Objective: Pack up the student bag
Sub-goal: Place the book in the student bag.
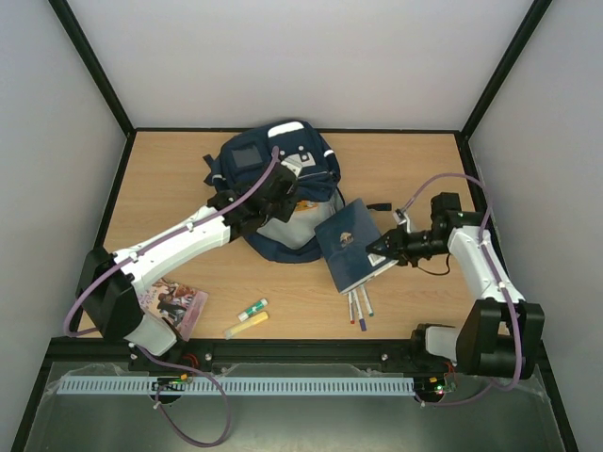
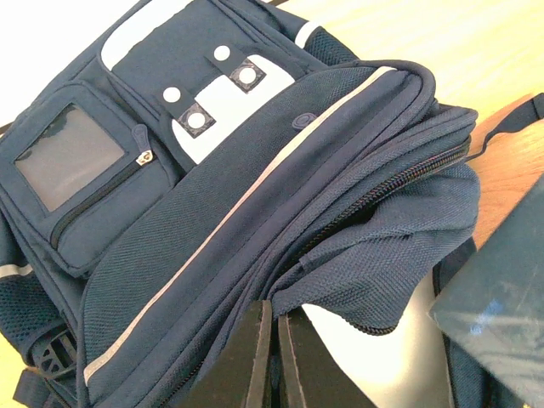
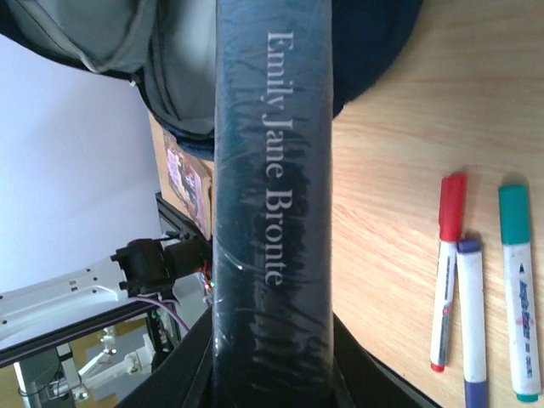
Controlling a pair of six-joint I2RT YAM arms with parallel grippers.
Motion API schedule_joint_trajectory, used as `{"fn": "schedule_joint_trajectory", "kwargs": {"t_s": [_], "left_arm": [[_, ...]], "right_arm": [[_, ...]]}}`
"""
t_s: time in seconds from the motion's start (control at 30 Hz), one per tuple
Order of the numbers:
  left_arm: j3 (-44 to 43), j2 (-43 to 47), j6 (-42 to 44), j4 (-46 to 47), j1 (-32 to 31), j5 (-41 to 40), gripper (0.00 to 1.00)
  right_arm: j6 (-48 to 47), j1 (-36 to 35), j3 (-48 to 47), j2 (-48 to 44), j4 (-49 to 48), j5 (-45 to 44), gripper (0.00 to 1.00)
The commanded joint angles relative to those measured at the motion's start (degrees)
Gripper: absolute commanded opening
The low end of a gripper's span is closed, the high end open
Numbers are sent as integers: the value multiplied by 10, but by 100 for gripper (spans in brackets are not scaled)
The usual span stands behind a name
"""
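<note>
The navy student bag (image 1: 268, 169) lies at the back middle of the table, its main zip open and pale lining showing. My left gripper (image 1: 281, 196) is shut on the fabric edge of the bag's opening (image 2: 374, 255), fingers (image 2: 251, 357) pressed together on it. My right gripper (image 1: 382, 250) is shut on a dark blue hardback book (image 1: 349, 245) and holds it tilted just right of the bag's mouth. In the right wrist view the book's spine (image 3: 272, 195) reads "Emily Jane Bronte", with a finger on either side. The book's corner (image 2: 501, 297) also shows in the left wrist view.
Three markers (image 1: 359, 307), red (image 3: 446, 263), purple (image 3: 472, 331) and teal (image 3: 517, 297), lie below the book. A picture booklet (image 1: 177, 307) lies at front left. Two small sticks, green-capped and yellow (image 1: 247, 318), lie near the front edge.
</note>
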State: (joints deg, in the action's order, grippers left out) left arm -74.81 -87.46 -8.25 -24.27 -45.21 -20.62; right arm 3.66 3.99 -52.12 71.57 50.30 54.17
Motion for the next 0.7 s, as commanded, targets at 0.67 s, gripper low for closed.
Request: {"fn": "schedule_joint_trajectory", "kwargs": {"t_s": [0.67], "left_arm": [[51, 74, -11, 125, 16, 67, 2]], "right_arm": [[234, -162, 81, 49, -272, 204, 1]]}}
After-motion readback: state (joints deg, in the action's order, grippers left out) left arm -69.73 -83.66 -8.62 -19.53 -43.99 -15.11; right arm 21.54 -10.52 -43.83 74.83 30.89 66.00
